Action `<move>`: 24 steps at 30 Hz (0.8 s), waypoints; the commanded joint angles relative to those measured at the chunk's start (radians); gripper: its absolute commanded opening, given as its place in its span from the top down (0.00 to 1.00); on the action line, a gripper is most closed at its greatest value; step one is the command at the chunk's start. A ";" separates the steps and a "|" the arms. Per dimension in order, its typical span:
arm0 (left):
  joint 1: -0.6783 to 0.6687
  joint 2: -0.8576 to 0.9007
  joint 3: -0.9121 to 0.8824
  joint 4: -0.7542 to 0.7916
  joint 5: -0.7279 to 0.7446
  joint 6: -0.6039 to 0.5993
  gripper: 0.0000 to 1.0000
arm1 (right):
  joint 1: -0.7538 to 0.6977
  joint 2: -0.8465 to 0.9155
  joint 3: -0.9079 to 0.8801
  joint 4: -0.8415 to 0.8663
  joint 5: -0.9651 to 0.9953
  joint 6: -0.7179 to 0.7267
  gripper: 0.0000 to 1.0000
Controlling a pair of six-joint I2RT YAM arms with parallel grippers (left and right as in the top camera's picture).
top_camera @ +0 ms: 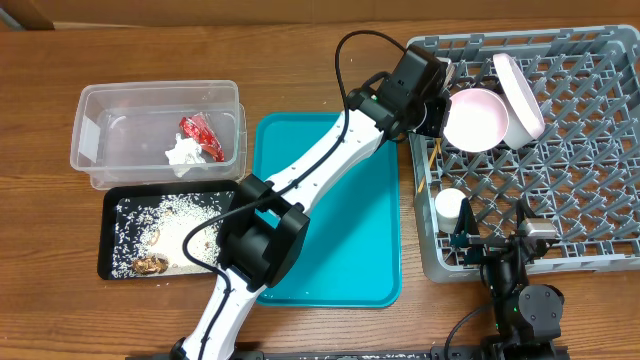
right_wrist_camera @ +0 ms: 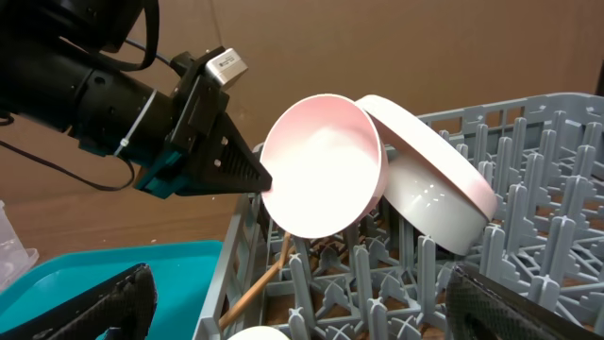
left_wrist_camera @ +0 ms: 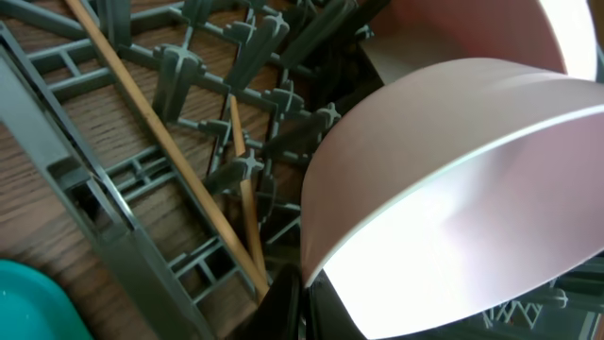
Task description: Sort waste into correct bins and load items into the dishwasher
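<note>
**Bowl gripped over the rack, waste lying in both bins**

From where I stand, the left arm (top_camera: 320,158) stretches across the teal tray (top_camera: 350,250) to the far left corner of the grey dish rack (top_camera: 590,200). The left jaws are clenched on the rim of the white bowl (right_wrist_camera: 321,175). The bowl hangs tipped on its side above the pegs, its hollow turned toward the front of the rack.

Right behind it a second bowl (right_wrist_camera: 439,208) stands on edge and leans. Its rim meets the bowl's outline, but I cannot tell whether the two touch. Below the bowl the chopsticks (left_wrist_camera: 165,142) lie slantwise among the pegs, close to the rack's left wall. The small cup (top_camera: 450,207) sits inside the rack by that same wall, nearer the front corner.

The right arm (top_camera: 525,300) is at the rack's front edge, and the right jaws are released and spread wide.

Over to the left on the table (top_camera: 50,320), the clear tub (top_camera: 90,135) holds the red wrapper (top_camera: 200,133) and the crumpled tissue (top_camera: 182,153), one against the other. Just in front of the tub, the black tray (top_camera: 102,240) carries the scattered rice grains (top_camera: 185,210) and the brown scraps (top_camera: 150,265).
</note>
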State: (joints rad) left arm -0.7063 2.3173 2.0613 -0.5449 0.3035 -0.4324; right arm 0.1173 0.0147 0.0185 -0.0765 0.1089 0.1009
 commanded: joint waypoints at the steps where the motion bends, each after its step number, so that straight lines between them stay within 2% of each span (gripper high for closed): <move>1: 0.004 -0.045 0.036 -0.012 -0.030 0.047 0.96 | -0.006 -0.010 -0.010 0.004 0.002 0.003 0.00; 4: 0.003 -0.073 0.038 -0.034 -0.132 0.087 0.96 | -0.006 -0.010 -0.010 0.004 0.002 0.003 0.00; 14: -0.040 -0.166 0.038 -0.114 -0.609 0.327 0.96 | -0.006 -0.010 -0.010 0.004 0.002 0.003 0.00; 21: -0.081 -0.155 0.038 -0.002 -0.779 0.567 0.96 | -0.006 -0.010 -0.010 0.004 0.002 0.003 0.00; 24: -0.105 -0.134 0.037 0.096 -0.877 0.742 0.96 | -0.006 -0.010 -0.010 0.004 0.002 0.003 0.00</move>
State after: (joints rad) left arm -0.7849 2.1757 2.0777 -0.4889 -0.4229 0.0963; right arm 0.1173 0.0147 0.0185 -0.0761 0.1085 0.1013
